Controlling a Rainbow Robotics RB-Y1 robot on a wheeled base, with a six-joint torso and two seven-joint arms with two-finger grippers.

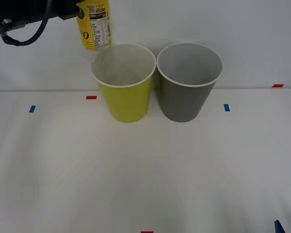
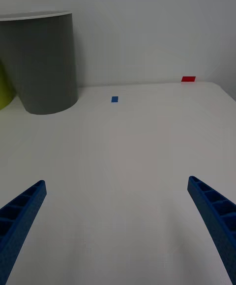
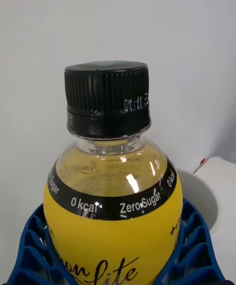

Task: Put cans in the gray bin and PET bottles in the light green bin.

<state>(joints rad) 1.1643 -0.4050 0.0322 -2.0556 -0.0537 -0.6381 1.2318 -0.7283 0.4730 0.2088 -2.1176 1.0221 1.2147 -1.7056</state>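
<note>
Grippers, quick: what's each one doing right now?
Left gripper: shut on the PET bottle, raised near the light green bin.
Right gripper: open, empty, over the table.

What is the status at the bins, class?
Left hand shut on bottle, held high beside green bin. Right hand open, low over table. Gray bin next to green. Nothing in the way.

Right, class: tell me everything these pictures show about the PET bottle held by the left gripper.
The PET bottle is small and of clear plastic. It has a ribbed black screw cap, a black band reading "0 kcal" and "Zero Sugar", and a yellow label with printed text. The left gripper is shut on its body, blue ribbed fingers cupping both sides. In the front view it hangs in the air, above and just left of the light green bin, touching nothing else.
</note>
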